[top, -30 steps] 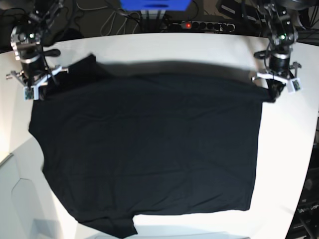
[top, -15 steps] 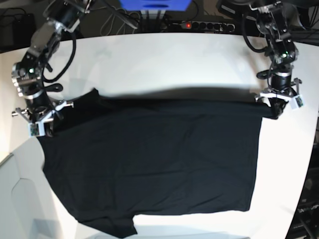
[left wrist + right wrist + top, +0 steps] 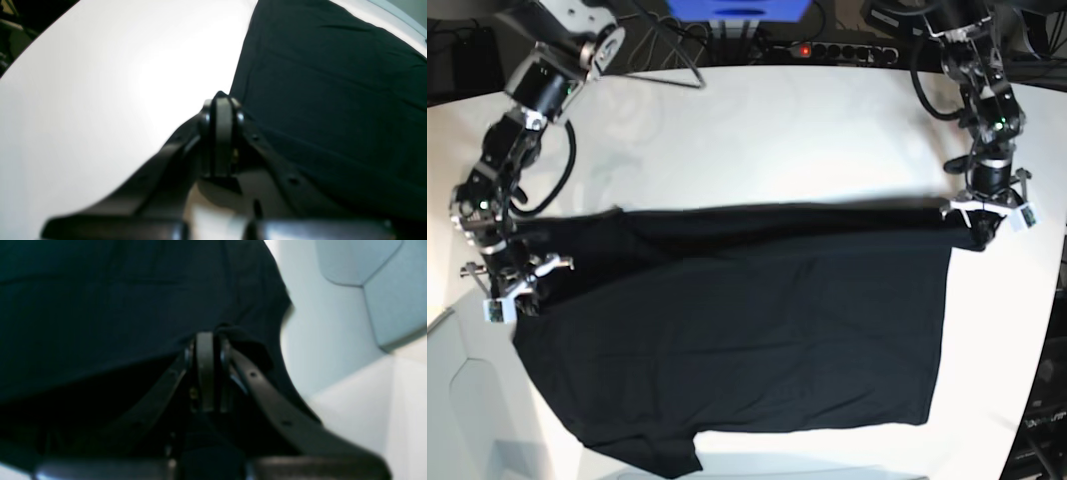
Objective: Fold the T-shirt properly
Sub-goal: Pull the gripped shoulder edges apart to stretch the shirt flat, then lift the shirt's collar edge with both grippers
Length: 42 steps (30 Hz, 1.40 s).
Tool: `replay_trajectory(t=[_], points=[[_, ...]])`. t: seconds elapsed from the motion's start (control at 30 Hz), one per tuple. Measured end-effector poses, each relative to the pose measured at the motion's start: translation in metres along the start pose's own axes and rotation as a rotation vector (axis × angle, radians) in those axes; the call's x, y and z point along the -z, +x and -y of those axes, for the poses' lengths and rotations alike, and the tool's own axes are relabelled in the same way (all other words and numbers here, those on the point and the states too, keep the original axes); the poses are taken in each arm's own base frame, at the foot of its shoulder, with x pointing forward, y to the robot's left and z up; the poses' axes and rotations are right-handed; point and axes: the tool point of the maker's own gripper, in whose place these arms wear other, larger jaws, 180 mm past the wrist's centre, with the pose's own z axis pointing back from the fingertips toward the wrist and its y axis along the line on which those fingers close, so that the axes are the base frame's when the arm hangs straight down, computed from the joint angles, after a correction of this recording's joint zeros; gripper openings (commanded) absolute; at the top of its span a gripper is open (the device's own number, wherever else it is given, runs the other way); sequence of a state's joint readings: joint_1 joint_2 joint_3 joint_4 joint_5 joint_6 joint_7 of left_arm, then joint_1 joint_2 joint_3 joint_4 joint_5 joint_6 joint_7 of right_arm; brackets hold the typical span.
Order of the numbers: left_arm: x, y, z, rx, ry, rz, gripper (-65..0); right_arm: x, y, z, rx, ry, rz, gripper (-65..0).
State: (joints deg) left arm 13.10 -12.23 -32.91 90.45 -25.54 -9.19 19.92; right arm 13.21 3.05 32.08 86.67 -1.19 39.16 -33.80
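T-shirt (image 3: 737,330) in black is seen spread across a white table (image 3: 757,130), its far edge lifted and doubled toward the near side. That edge is pinched at both corners: the left gripper (image 3: 983,222) is clamped on the cloth at one end, the right gripper (image 3: 511,290) at the other. The first fold is judged only begun; most of the folding is left. The shirt's long axis is laid across the table, side to side.
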Motion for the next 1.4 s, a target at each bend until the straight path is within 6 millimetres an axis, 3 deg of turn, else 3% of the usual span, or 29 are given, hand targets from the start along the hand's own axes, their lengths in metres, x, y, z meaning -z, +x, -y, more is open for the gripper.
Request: replay_trajectory(t=[0.13,0.37,0.63,0.8,1.0,1.1,1.4], points=[[0.006,0.005,0.001,-0.011,-0.001,0.016,-64.6,0.015,0.001,0.000,0.010,0.025,-0.017,-65.0],[0.021,-0.005,-0.004,-0.049,0.018,-0.013,-64.6,0.035,-0.006,-0.020,-0.027,0.106,-0.070,-65.0],[0.028,0.003,0.001,-0.061,0.010,0.001,-64.6,0.047,0.026,-0.017,-0.014,0.110,-0.014,-65.0],[0.032,0.012,0.005,-0.065,0.002,0.025,-64.6,0.049,0.019,-0.006,-0.017,0.099,-0.042,-65.0],[0.040,0.018,0.017,-0.058,-0.024,0.034,-64.6,0.050,0.014,-0.010,-0.010,0.108,-0.054,-65.0],[0.048,0.009,0.025,-0.072,-0.039,0.001,-64.5,0.050,0.013,-0.010,-0.010,0.109,-0.057,-65.0],[0.065,0.006,0.022,-0.112,-0.023,-0.013,-63.2,0.050,0.013,-0.010,-0.010,0.108,-0.057,-65.0]])
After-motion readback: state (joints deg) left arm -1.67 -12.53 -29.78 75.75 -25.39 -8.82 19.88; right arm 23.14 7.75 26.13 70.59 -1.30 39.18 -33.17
